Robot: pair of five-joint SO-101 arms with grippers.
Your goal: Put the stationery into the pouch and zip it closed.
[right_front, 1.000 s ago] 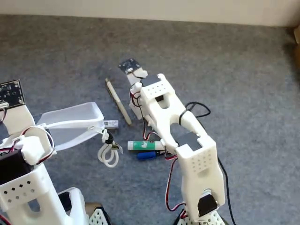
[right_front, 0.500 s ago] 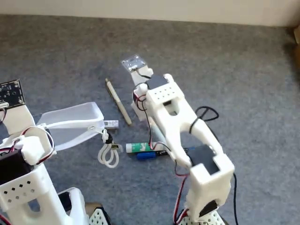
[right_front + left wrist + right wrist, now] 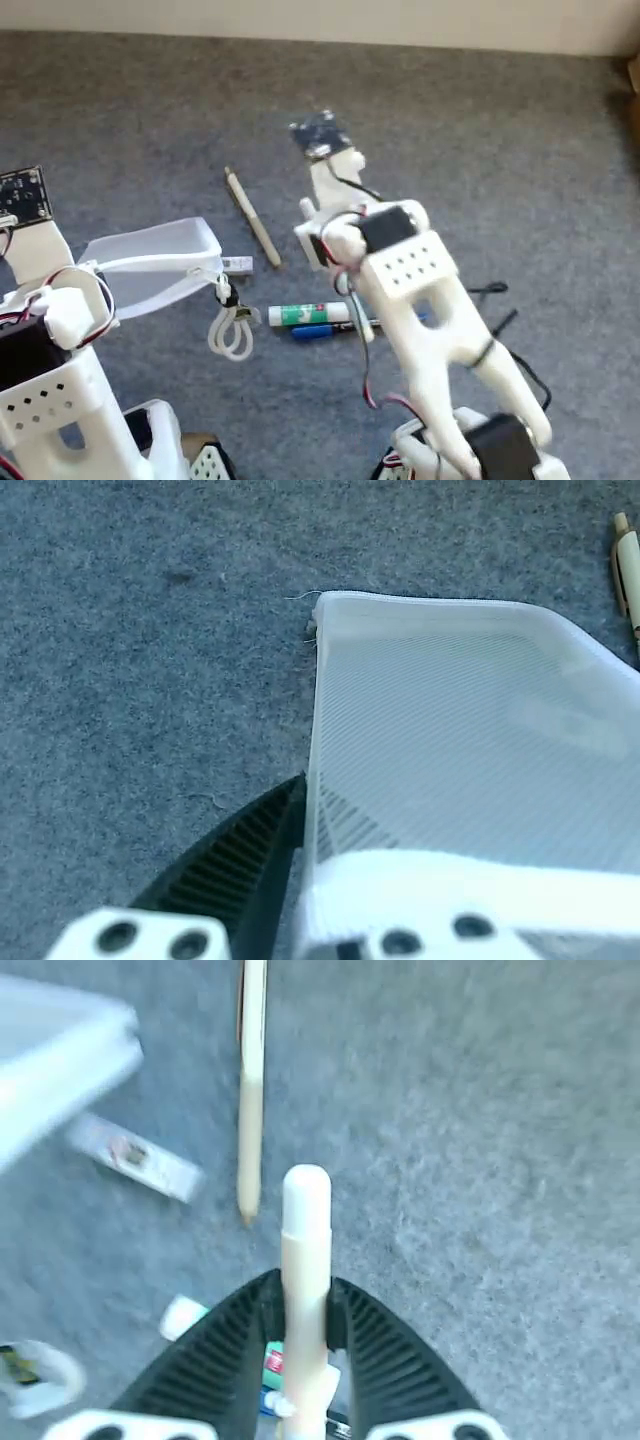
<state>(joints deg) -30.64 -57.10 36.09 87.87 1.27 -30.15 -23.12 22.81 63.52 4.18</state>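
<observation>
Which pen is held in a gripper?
The cream pen, clamped in the right gripper; the tan pen and the blue one lie on the carpet.

looking from above, you're finding the right arm (image 3: 410, 290) sitting over its own pincer (image 3: 303, 1288) and covering the near ends of the glue stick (image 3: 305, 314) and the blue marker (image 3: 312, 331). in the right wrist view you're getting everything blurred. the white stick (image 3: 305, 1210) it's clamping is running off the bottom edge, the beige pen (image 3: 250, 1070) off the top, the pouch (image 3: 55, 1045) off the side. in the left wrist view the pouch is hiding one finger of the left pincer (image 3: 312, 805) gripping it, and the frame is cropping the pouch.
</observation>
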